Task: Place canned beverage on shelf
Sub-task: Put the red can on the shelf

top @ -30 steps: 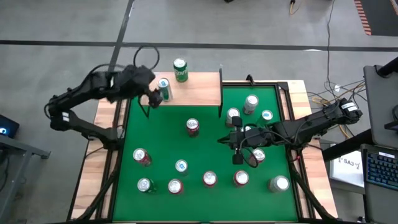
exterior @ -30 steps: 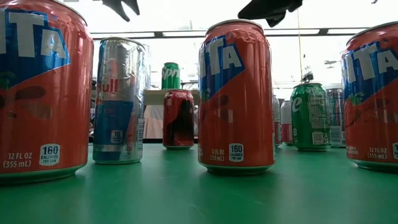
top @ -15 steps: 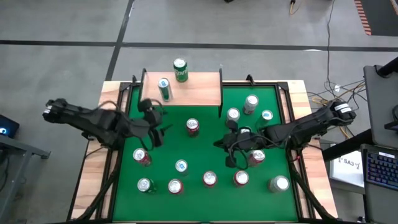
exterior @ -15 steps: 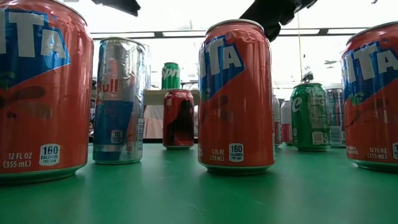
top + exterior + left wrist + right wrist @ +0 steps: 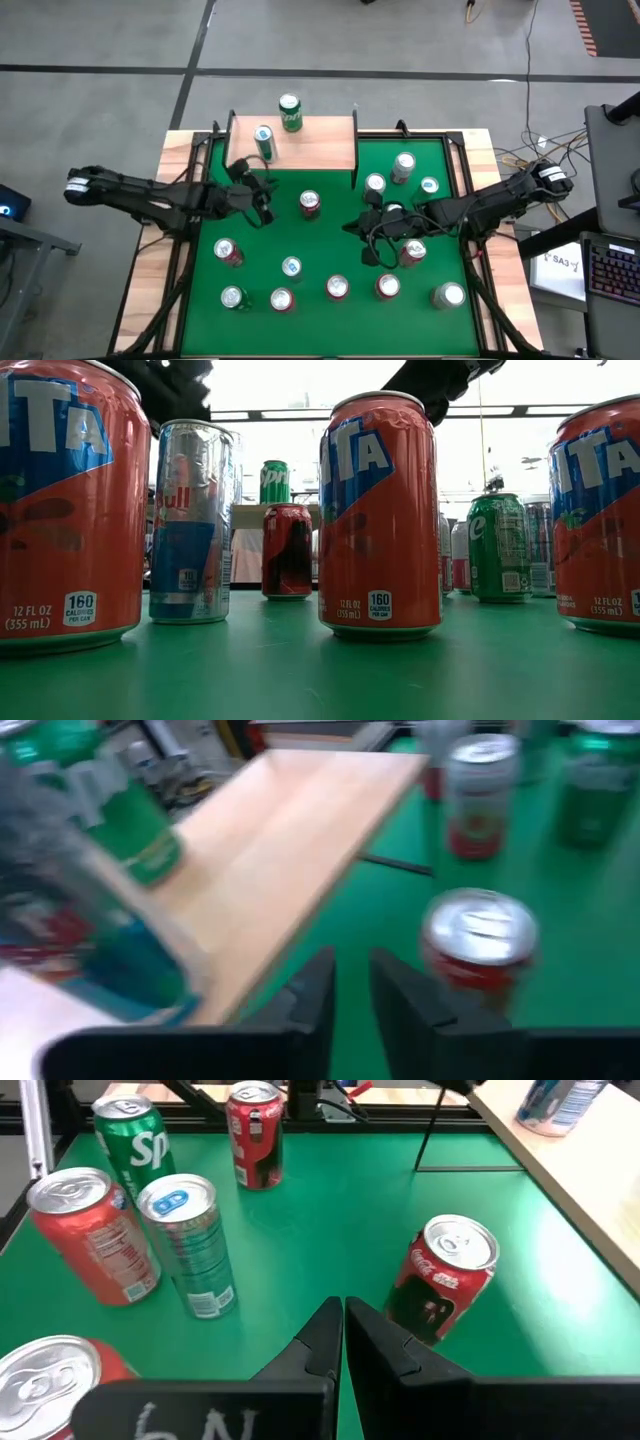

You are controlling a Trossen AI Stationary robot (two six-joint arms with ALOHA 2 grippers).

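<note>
The shelf (image 5: 315,145), a light-wood board on thin black legs, stands at the far edge of the green table (image 5: 330,245). A green can (image 5: 289,112) and a slim blue-and-silver can (image 5: 263,143) stand upright on it. My left gripper (image 5: 262,203) (image 5: 355,982) hangs well above the green, just near of the shelf and left of a red can (image 5: 309,204). Its fingers are drawn together to a slit with nothing between them. My right gripper (image 5: 356,230) (image 5: 343,1323) hovers shut to the right of that red can (image 5: 450,1280), pointing toward it.
Several upright cans stand about the table: a near row (image 5: 336,288) (image 5: 387,287) (image 5: 281,299), a red one at the left (image 5: 228,252), a blue-topped one (image 5: 291,267), and a cluster beside my right arm (image 5: 404,165) (image 5: 375,185). Tall orange cans (image 5: 380,515) stand close in the low view.
My left gripper has come away from the slim blue can on the shelf, sinking and moving toward the near edge until it is still well above the green, left of the red can. Its fingers have closed together. The blue can stays standing on the shelf.
</note>
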